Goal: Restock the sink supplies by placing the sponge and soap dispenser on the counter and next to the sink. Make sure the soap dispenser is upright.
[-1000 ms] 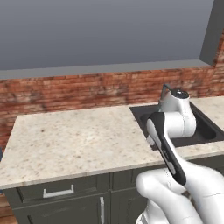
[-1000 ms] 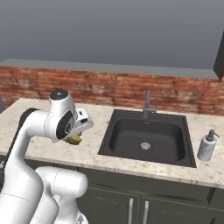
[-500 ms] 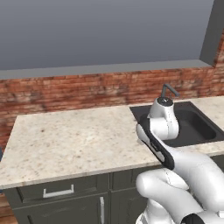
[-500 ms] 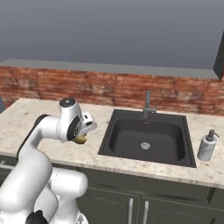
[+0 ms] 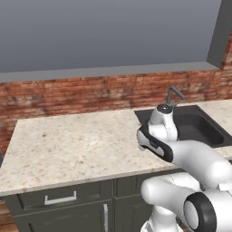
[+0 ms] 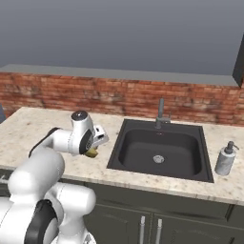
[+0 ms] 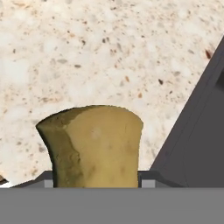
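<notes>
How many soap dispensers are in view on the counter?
1. The soap dispenser stands upright on the counter just right of the sink, seen in the right base view. Another could be hidden behind the arm.

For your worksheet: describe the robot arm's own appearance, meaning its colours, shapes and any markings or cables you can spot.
The arm is glossy white, built of rounded, tube-like segments with black bands at the joints and a dark grey round cap on one joint. The gripper has a white body. No cables or markings are visible.
</notes>
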Robot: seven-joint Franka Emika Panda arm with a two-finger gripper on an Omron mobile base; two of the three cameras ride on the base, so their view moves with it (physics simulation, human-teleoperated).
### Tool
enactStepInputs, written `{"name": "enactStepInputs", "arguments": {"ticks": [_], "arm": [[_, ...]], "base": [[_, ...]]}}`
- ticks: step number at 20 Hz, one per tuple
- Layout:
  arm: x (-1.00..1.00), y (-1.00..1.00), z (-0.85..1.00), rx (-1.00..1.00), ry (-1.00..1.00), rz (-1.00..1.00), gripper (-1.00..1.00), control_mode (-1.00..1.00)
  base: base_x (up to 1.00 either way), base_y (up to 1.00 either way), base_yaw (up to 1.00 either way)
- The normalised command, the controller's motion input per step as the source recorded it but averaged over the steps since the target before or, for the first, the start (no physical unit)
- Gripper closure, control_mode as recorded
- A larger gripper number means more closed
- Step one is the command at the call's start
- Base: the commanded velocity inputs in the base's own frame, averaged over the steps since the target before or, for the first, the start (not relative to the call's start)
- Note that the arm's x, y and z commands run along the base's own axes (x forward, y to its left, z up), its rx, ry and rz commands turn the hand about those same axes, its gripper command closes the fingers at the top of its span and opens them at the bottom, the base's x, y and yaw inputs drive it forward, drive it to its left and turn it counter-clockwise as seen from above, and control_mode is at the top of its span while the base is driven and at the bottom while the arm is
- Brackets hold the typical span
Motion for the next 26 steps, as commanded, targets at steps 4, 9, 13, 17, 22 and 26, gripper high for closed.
{"name": "enactStepInputs", "arguments": {"ticks": [4, 9, 13, 17, 22, 26], "arm": [[0.22, 0.0, -0.25, 0.0, 0.0, 0.0, 1.0, -1.0], [0.28, 0.0, -0.29, 0.0, 0.0, 0.0, 1.0, -1.0], [0.33, -0.02, -0.25, 0.0, 0.0, 0.0, 1.0, -1.0], [0.34, -0.09, -0.19, 0.0, 0.0, 0.0, 1.0, -1.0], [0.23, -0.09, -0.22, 0.0, 0.0, 0.0, -1.0, -1.0], [0.04, -0.04, -0.19, 0.0, 0.0, -0.01, -1.0, -1.0]], "base": [[0.0, 0.0, 0.0], [0.0, 0.0, 0.0], [0.0, 0.0, 0.0], [0.0, 0.0, 0.0], [0.0, 0.0, 0.0], [0.0, 0.0, 0.0]]}}
